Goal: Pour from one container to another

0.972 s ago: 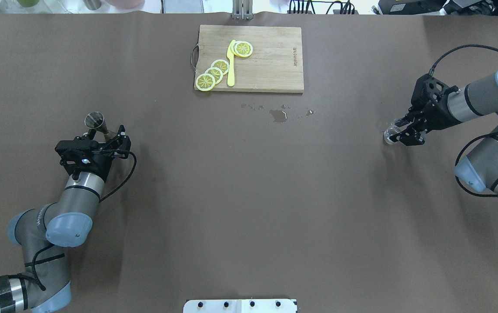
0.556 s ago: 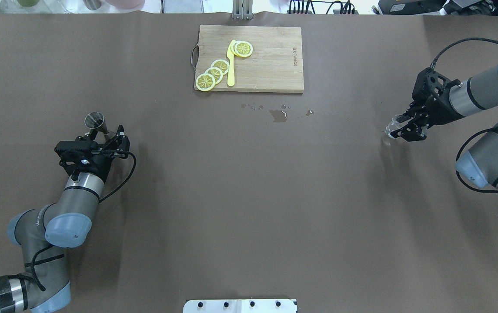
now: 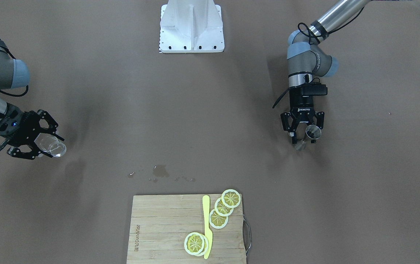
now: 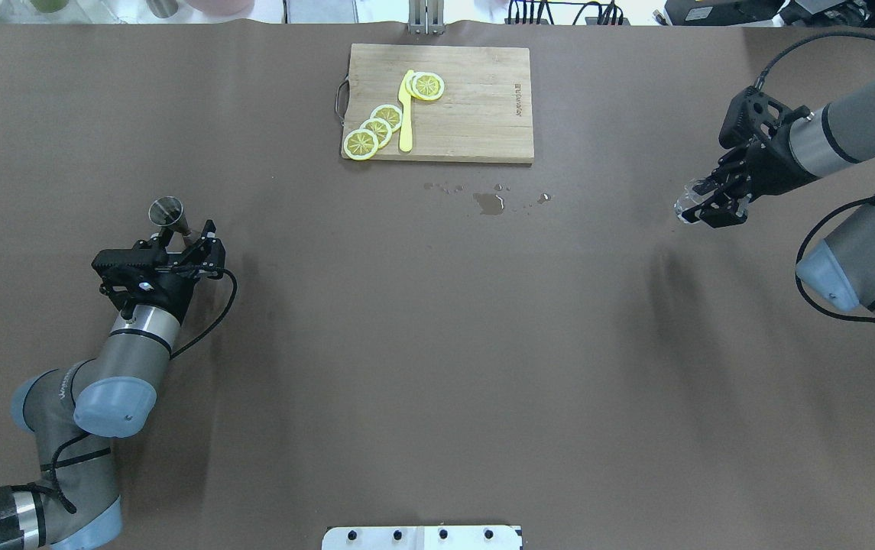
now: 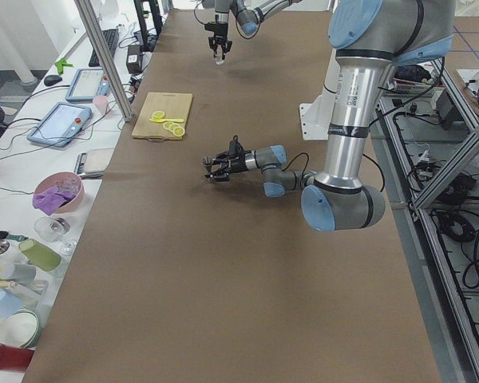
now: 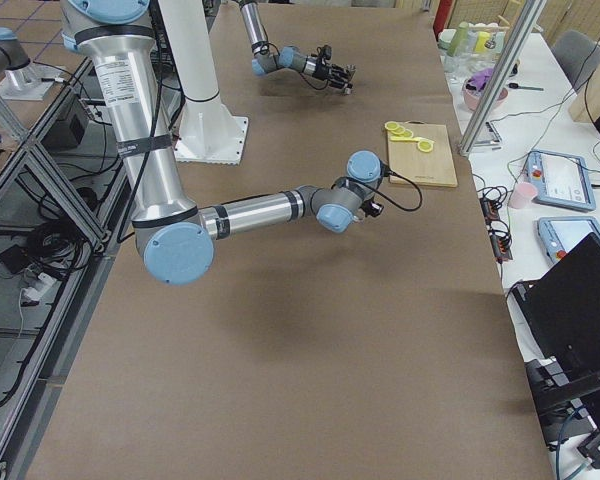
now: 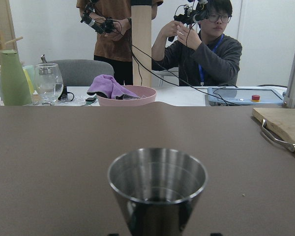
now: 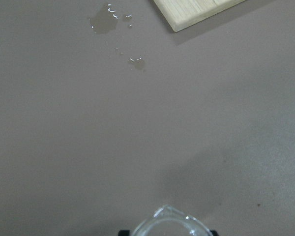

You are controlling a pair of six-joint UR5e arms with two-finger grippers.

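The metal jigger (image 4: 167,211) (image 3: 311,132) stands upright on the brown table at the left. My left gripper (image 4: 191,238) (image 3: 304,136) is level with it and open, a finger on either side. The jigger (image 7: 157,189) shows at the lower middle of the left wrist view, dark inside. At the right, my right gripper (image 4: 703,205) (image 3: 40,145) is shut on the clear glass cup (image 4: 687,203) (image 3: 53,147). It holds the cup above the table, its base pointing towards the middle. Only the cup's rim (image 8: 167,225) shows in the right wrist view.
A wooden chopping board (image 4: 483,114) (image 3: 158,227) with lemon slices (image 4: 376,130) and a yellow knife (image 4: 406,114) lies at the far middle. Spilled drops (image 4: 490,202) (image 3: 160,170) wet the table before it. A white base plate (image 3: 191,29) is on the robot's side.
My right gripper has risen with the glass cup and moved away from the robot. The left gripper has shifted only slightly; the jigger has stayed in place.
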